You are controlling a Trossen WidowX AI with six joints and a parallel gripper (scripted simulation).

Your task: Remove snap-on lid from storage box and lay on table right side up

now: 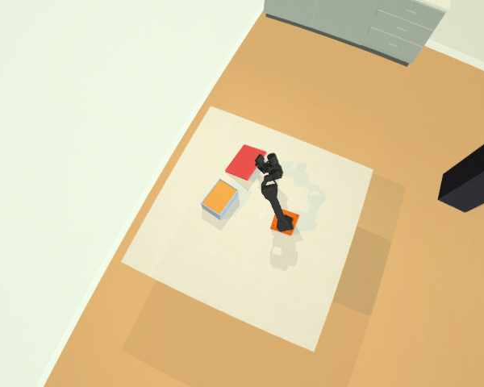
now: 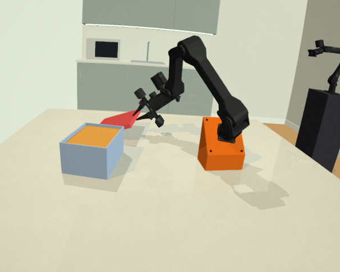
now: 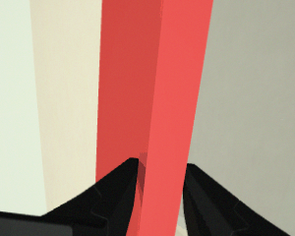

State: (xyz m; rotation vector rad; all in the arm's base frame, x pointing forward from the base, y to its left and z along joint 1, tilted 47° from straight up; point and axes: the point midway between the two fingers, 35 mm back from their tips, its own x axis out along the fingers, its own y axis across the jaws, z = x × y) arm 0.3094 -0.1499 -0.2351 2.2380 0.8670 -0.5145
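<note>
The red lid (image 1: 243, 161) (image 2: 117, 120) (image 3: 179, 74) is off the box, with its red top facing up. It is tilted, its gripped edge raised and its far side sloping down toward the table behind the box. Whether its low side touches the table is not clear. My gripper (image 1: 257, 166) (image 2: 135, 117) (image 3: 160, 169) is shut on the lid's near edge, one finger on each face. The blue-grey storage box (image 2: 84, 160) stands upright and open on the table, with an orange surface (image 1: 219, 197) (image 2: 90, 136) inside just below its rim.
The arm's orange base block (image 1: 295, 218) (image 2: 222, 161) stands on the pale table (image 1: 234, 266) (image 2: 170, 222), to the right of the box. The lid is near the table's back left part. A second arm on a dark pedestal (image 2: 313, 128) stands beyond the table at the right.
</note>
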